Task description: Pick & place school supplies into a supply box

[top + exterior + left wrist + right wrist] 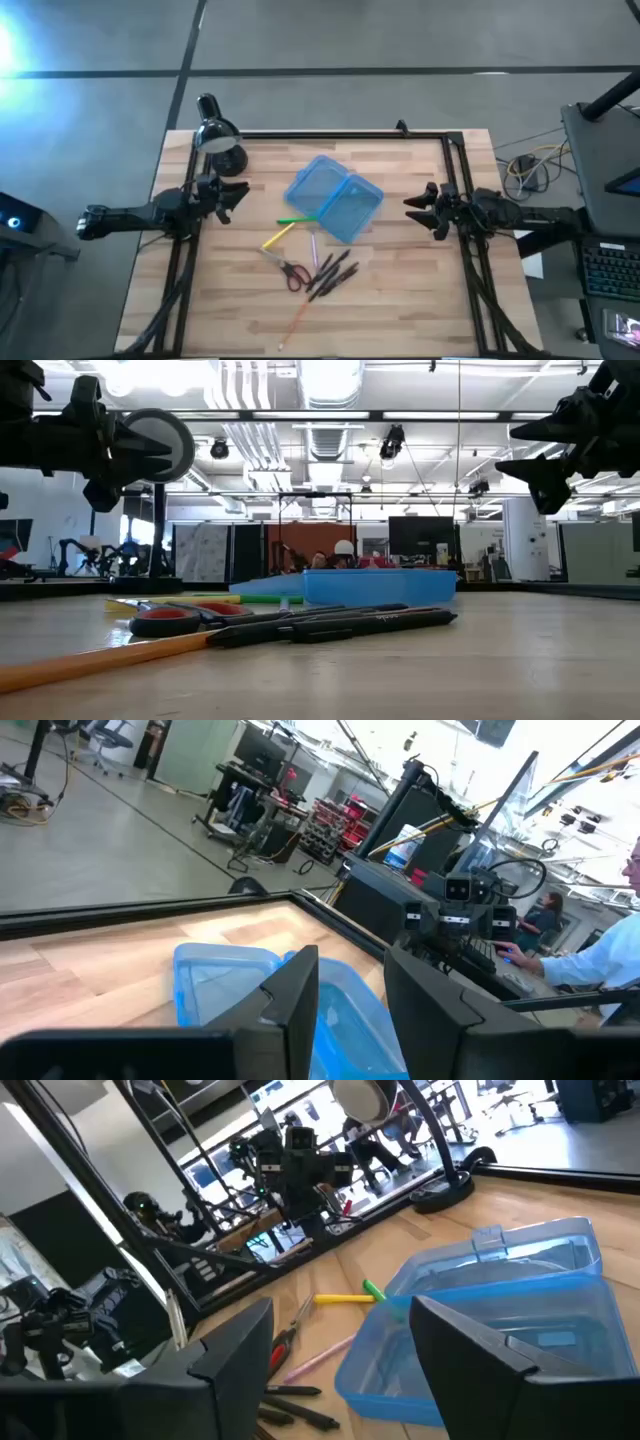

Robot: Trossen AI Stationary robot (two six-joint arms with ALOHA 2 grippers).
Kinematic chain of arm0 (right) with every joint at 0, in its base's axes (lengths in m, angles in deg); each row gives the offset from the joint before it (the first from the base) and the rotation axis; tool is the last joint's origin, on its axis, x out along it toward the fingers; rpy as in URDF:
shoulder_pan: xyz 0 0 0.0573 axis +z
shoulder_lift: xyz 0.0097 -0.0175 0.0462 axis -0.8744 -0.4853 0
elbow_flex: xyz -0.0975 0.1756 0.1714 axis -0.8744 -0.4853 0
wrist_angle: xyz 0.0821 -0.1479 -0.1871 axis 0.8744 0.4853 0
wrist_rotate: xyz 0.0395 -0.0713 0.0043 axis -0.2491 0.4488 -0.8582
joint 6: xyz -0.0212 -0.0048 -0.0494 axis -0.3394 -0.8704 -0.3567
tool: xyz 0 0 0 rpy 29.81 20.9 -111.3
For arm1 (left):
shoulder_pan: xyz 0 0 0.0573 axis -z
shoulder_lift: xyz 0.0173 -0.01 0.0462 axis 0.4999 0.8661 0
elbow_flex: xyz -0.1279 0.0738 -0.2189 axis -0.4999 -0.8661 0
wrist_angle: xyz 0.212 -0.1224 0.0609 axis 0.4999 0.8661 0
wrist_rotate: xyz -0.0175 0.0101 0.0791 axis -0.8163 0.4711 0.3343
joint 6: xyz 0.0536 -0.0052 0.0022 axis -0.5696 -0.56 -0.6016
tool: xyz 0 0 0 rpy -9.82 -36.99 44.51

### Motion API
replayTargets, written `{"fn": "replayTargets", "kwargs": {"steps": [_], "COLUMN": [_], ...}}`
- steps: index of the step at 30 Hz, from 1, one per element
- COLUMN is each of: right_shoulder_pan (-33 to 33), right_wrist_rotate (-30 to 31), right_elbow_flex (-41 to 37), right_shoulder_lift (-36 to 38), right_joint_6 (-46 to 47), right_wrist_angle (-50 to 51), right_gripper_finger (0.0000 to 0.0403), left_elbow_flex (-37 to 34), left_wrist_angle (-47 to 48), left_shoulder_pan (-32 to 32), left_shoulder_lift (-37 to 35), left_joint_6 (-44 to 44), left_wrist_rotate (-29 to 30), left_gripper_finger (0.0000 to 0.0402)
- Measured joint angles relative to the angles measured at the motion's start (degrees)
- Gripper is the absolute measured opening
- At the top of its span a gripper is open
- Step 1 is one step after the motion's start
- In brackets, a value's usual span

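No item has yet been picked. The supply box [334, 197] lies open mid-desk, with pens [332, 274] and scissors [289, 271] loose beside it. Both the left claw [238, 192] and the right claw [412, 207] are held empty, parted, well apart from them. A descent onto 1 pen is called for.

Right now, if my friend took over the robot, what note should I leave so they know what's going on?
Left pincer: open, empty, raised at the table's left side.
Right pincer: open, empty, raised at the right side.
Supply box: lid open, mid-table, looks empty.
Green pen and yellow pencil lie beside the box; scissors, black pens, purple pen and orange pencil sit nearer the front edge.
Done: nothing packed.
Left: pick up every supply and put it in the box.
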Motion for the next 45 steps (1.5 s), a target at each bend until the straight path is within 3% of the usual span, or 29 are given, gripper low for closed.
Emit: {"fn": "replayTargets", "kwargs": {"steps": [42, 45], "right_shoulder_pan": [0.0, 0.0], "right_wrist_rotate": [0.2, 0.2], "right_elbow_flex": [0.0, 0.0], "right_shoulder_lift": [0.0, 0.0], "right_joint_6": [-1.7, 1.4], "right_wrist_angle": [-0.7, -1.8], "right_gripper_finger": [0.0226, 0.0226], "left_elbow_flex": [0.0, 0.0], "left_wrist_angle": [0.0, 0.0], "left_shoulder_pan": [0.0, 0.0], "left_shoulder_lift": [0.0, 0.0], "left_joint_6": [0.0, 0.0], "left_wrist_rotate": [0.0, 0.0], "left_gripper_finger": [0.0101, 0.0101]}}
